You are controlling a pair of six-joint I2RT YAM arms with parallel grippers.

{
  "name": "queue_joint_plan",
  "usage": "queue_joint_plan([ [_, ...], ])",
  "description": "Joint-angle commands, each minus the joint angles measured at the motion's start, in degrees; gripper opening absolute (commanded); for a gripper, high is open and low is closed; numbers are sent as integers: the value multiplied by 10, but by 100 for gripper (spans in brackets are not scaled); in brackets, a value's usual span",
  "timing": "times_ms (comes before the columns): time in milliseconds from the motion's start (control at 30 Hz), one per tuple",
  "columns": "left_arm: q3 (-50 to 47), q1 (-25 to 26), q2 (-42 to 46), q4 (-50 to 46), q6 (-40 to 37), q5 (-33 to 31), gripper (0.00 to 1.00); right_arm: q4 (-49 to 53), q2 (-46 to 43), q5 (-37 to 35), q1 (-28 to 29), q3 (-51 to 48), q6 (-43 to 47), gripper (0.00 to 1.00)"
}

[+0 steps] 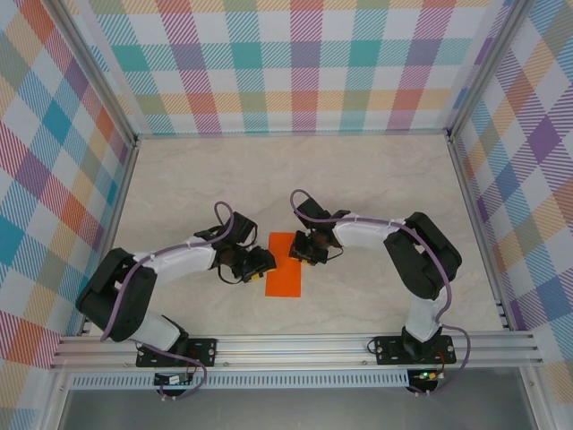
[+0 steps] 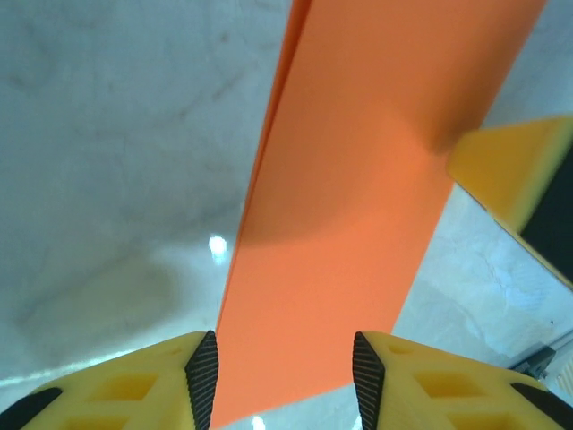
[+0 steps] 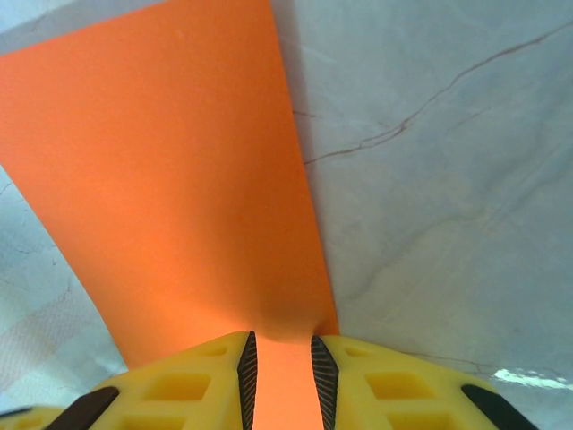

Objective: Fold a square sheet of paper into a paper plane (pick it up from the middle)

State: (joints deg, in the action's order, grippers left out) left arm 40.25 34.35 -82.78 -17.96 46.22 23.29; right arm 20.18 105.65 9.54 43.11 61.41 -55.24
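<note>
The square sheet of paper (image 1: 285,273), folded to a narrow orange rectangle, lies flat on the marble tabletop (image 1: 376,188), long axis running 12 to 6 o'clock. The left gripper (image 1: 260,265) sits at its 9 o'clock, jaws moderately wide and straddling the strip's width. The right gripper (image 1: 302,252) is at the sheet's 2 o'clock. Its jaws are narrow, with orange showing between the pads (image 3: 247,376); whether they pinch it is unclear.

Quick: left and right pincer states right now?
Left pincer: open, pads either side of the orange paper.
Right pincer: narrow gap with paper in it; grip cannot be told.
</note>
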Motion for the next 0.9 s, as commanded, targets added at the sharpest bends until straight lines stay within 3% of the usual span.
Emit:
queue_joint_plan([
  [0, -34, 12, 43, -15, 28, -5, 47, 39, 29, -14, 1, -26, -8, 28],
  [367, -47, 48, 45, 2, 43, 2, 48, 38, 33, -14, 1, -26, -9, 28],
  [867, -52, 57, 5, 46, 42, 10, 47, 38, 37, -12, 1, -29, -11, 28],
])
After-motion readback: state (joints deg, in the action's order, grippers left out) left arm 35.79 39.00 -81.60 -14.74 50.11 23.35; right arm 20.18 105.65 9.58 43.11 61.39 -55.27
